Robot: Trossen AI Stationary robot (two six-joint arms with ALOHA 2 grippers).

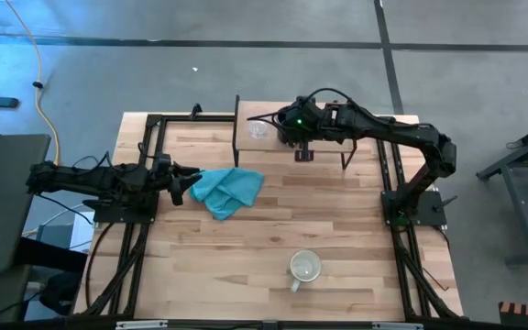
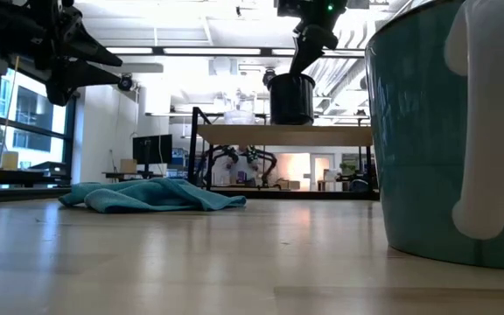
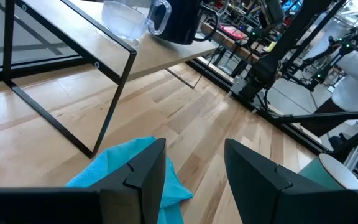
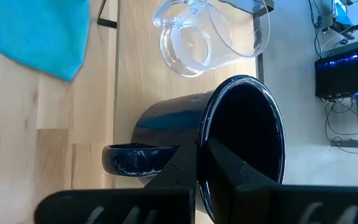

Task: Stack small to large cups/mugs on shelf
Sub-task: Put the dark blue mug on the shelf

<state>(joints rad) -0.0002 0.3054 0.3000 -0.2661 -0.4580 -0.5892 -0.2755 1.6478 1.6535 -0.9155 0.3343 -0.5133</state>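
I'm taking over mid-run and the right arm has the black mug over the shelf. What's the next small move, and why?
Probably lower it and release. The right gripper is shut on the black mug by its rim, just above the shelf, beside the clear glass cup. The pale mug sits on the table, untouched, so it's next. The left gripper is open over the teal cloth.

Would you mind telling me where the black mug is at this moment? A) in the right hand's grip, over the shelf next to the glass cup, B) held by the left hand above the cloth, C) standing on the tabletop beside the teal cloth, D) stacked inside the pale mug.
A: the right hand is shut on the black mug by its rim, at the shelf beside the glass cup.
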